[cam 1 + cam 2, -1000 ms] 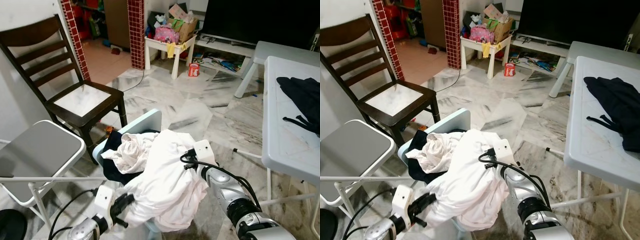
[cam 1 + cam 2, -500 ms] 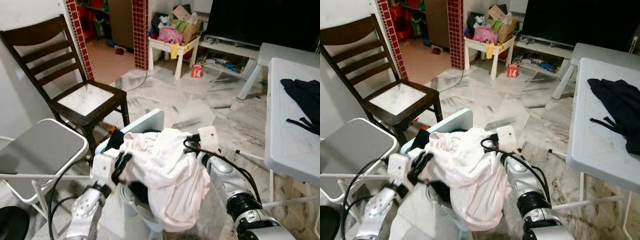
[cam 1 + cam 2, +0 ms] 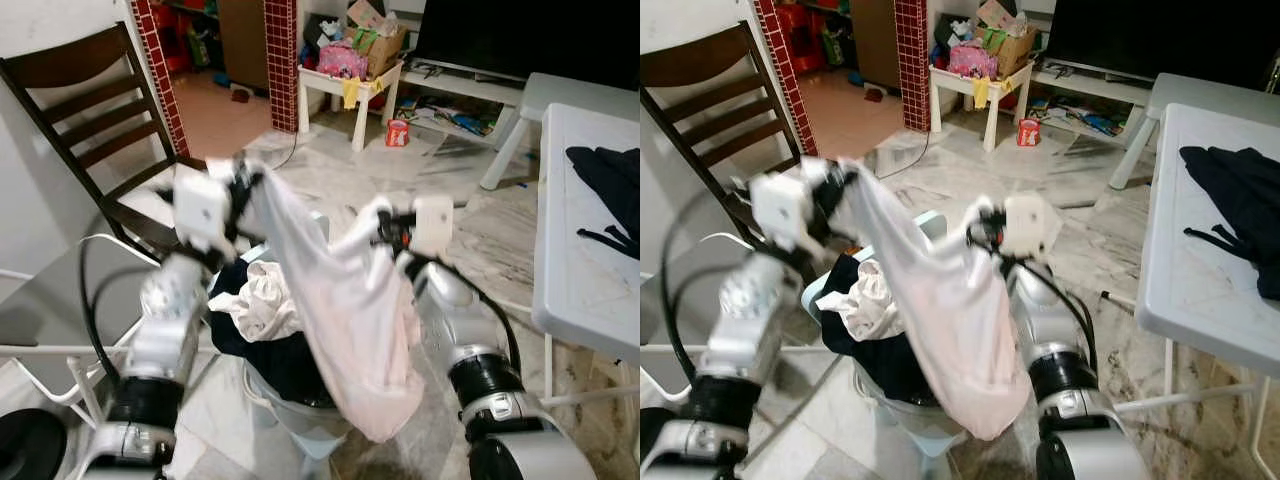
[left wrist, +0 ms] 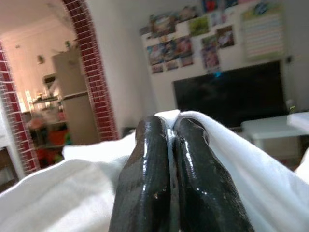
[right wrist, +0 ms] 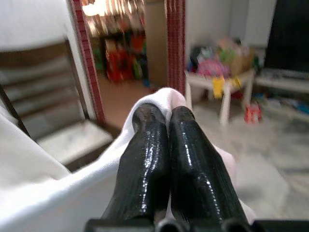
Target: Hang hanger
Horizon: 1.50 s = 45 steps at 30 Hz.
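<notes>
Currently: white garment [image 3: 345, 310] held up above laundry basket [image 3: 300, 425], one corner pinched in left pincer [image 4: 170, 145], another in right pincer [image 5: 168, 126]; both clamped on cloth.

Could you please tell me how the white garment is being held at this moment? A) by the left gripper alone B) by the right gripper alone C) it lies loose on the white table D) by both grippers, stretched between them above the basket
D: the left gripper and the right gripper each pinch an edge of the white garment, which hangs between them over the laundry basket.
</notes>
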Motion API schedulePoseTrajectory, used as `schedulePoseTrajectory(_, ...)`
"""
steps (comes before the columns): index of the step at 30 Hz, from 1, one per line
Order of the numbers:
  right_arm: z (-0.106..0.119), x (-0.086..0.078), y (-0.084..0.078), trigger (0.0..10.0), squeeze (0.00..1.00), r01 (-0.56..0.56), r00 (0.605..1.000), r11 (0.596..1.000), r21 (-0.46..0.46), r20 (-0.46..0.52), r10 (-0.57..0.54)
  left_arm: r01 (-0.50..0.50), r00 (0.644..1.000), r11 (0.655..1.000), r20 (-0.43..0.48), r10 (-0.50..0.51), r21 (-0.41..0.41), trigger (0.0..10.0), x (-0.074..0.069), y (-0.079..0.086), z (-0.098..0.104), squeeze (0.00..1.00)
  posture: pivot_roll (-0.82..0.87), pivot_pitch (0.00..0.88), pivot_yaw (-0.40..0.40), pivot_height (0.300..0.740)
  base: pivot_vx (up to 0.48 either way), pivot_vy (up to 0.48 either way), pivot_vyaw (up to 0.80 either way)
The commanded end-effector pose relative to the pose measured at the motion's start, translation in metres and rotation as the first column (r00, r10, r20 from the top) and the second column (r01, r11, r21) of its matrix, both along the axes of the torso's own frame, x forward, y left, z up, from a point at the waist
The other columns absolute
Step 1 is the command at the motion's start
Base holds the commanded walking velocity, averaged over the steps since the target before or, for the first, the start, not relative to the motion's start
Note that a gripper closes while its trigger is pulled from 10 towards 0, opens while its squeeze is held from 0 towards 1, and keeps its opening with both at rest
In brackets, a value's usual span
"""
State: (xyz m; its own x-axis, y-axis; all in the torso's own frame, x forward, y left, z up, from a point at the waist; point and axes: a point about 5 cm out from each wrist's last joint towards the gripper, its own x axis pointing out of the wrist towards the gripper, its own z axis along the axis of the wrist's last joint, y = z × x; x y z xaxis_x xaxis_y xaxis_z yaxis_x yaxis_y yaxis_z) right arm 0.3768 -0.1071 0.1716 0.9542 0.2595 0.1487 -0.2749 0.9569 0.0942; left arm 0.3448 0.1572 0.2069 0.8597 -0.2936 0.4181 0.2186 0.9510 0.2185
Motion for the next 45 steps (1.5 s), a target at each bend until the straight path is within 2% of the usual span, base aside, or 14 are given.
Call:
schedulePoseTrajectory(1, 0.02, 0.005, 0.0, 0.0, 0.0, 0.011, 0.998, 0.999, 0.043, 0.061, -0.014, -0.057, 0.998, 0.998, 0.021, 0.057, -0.002, 0.0, 0.006, 0.011, 0.009, 0.0, 0.01, 0.0, -0.001, 0.74, 0.0, 0.0, 0.0)
schedulePoseTrajectory(6, 0.071, 0.015, 0.002, 0.0, 0.0, 0.025, 0.978, 0.993, 0.113, 0.202, -0.048, -0.16, 0.975, 0.987, 0.152, 0.161, -0.018, 0.0, 0.015, 0.031, 0.053, 0.0, 0.01, 0.0, 0.001, 0.74, 0.0, 0.0, 0.0)
schedulePoseTrajectory(12, 0.08, 0.015, -0.001, 0.0, 0.0, 0.034, 0.972, 0.991, 0.131, 0.228, -0.063, -0.173, 0.968, 0.985, 0.179, 0.175, -0.028, 0.0, 0.015, 0.034, 0.062, 0.0, 0.02, 0.0, 0.002, 0.74, 0.0, 0.0, 0.0)
schedulePoseTrajectory(16, 0.107, 0.011, -0.03, 0.0, 0.0, 0.095, 0.932, 0.97, 0.225, 0.322, -0.166, -0.199, 0.923, 0.979, 0.326, 0.205, -0.051, 0.0, 0.007, 0.036, 0.105, 0.0, 0.02, 0.0, 0.007, 0.74, 0.0, 0.0, 0.0)
schedulePoseTrajectory(19, 0.109, 0.009, -0.037, 0.0, 0.0, 0.109, 0.925, 0.966, 0.236, 0.331, -0.186, -0.181, 0.916, 0.982, 0.354, 0.189, -0.057, 0.0, 0.004, 0.032, 0.113, 0.0, 0.02, 0.0, 0.007, 0.74, 0.0, 0.0, 0.0)
schedulePoseTrajectory(20, 0.101, 0.006, -0.043, 0.0, 0.0, 0.121, 0.928, 0.967, 0.225, 0.32, -0.191, -0.103, 0.931, 0.993, 0.345, 0.116, -0.056, 0.0, 0.001, 0.019, 0.112, 0.0, 0.02, 0.0, 0.004, 0.74, 0.0, 0.0, 0.0)
schedulePoseTrajectory(22, 0.073, -0.001, -0.055, 0.0, 0.0, 0.151, 0.947, 0.974, 0.171, 0.257, -0.192, 0.075, 0.968, 0.996, 0.246, -0.059, -0.056, 0.0, -0.006, -0.013, 0.083, 0.0, 0.02, 0.0, -0.002, 0.74, 0.0, 0.0, 0.0)
schedulePoseTrajectory(23, 0.073, -0.001, -0.055, 0.0, 0.0, 0.151, 0.947, 0.974, 0.171, 0.257, -0.192, 0.075, 0.968, 0.996, 0.246, -0.059, -0.056, 0.0, -0.006, -0.013, 0.083, 0.0, 0.02, 0.0, -0.002, 0.74, 0.0, 0.0, 0.0)
schedulePoseTrajectory(25, 0.037, -0.01, -0.067, 0.0, 0.0, 0.167, 0.969, 0.981, 0.1, 0.169, -0.183, 0.203, 0.977, 0.976, 0.074, -0.198, -0.074, 0.0, -0.017, -0.039, 0.03, 0.0, 0.01, 0.0, -0.006, 0.74, 0.0, 0.0, 0.0)
schedulePoseTrajectory(30, 0.007, -0.021, -0.073, 0.0, 0.0, 0.145, 0.985, 0.989, 0.043, 0.085, -0.148, 0.279, 0.954, 0.956, -0.085, -0.287, -0.093, 0.0, -0.031, -0.056, -0.018, 0.0, 0.0, 0.0, -0.013, 0.74, 0.0, 0.0, 0.0)
schedulePoseTrajectory(32, -0.03, -0.039, -0.073, 0.0, 0.0, 0.042, 0.999, 0.998, -0.05, -0.023, -0.043, 0.36, 0.882, 0.927, -0.285, -0.376, -0.109, 0.0, -0.051, -0.067, -0.074, 0.0, -0.01, 0.0, -0.023, 0.74, 0.0, 0.0, 0.0)
schedulePoseTrajectory(35, -0.063, -0.06, -0.072, 0.0, 0.0, -0.101, 0.987, 0.985, -0.14, -0.14, 0.081, 0.438, 0.766, 0.89, -0.465, -0.443, -0.126, 0.0, -0.076, -0.07, -0.122, 0.0, -0.02, 0.0, -0.032, 0.74, 0.0, 0.0, 0.0)
schedulePoseTrajectory(40, -0.081, -0.077, -0.075, 0.0, 0.0, -0.201, 0.959, 0.966, -0.159, -0.233, 0.161, 0.461, 0.692, 0.876, -0.56, -0.456, -0.143, 0.0, -0.096, -0.066, -0.147, 0.0, -0.02, 0.0, -0.039, 0.74, 0.0, 0.0, 0.0)
schedulePoseTrajectory(45, -0.094, -0.088, -0.073, 0.0, 0.0, -0.289, 0.926, 0.941, -0.175, -0.302, 0.228, 0.445, 0.666, 0.882, -0.601, -0.442, -0.156, 0.0, -0.106, -0.057, -0.16, 0.0, -0.02, 0.0, -0.042, 0.74, 0.0, 0.0, 0.0)
